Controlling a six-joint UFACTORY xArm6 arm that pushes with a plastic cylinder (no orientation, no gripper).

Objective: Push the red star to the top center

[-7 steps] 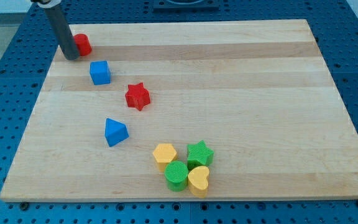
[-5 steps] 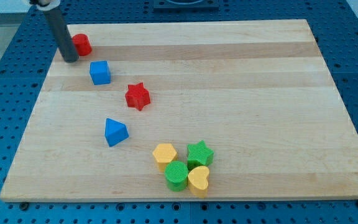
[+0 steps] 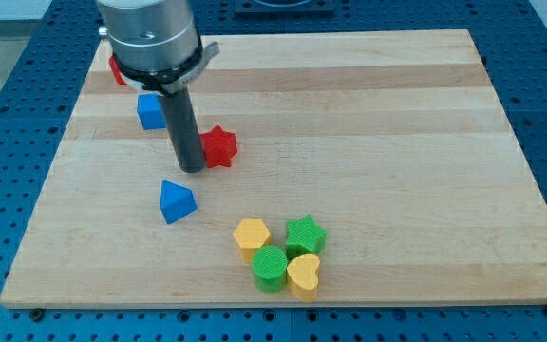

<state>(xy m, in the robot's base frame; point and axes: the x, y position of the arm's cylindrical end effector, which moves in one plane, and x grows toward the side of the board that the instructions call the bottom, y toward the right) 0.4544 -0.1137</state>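
Note:
The red star (image 3: 220,145) lies on the wooden board (image 3: 368,142), left of centre. My tip (image 3: 192,168) stands on the board right at the star's left side, touching or almost touching it. The rod and the arm's grey end rise above it toward the view's top. A blue cube (image 3: 150,111) sits up and left of the tip, partly hidden by the rod. A blue triangular block (image 3: 177,201) lies just below the tip.
A red block (image 3: 116,70) shows near the board's top left corner, mostly hidden by the arm. Near the view's bottom, a cluster: a yellow hexagon (image 3: 251,236), a green star (image 3: 305,233), a green cylinder (image 3: 270,267) and a yellow heart (image 3: 303,273).
My tip moved from the top left corner, beside the red block, down and right to the red star's left side. The star shifted slightly to the right.

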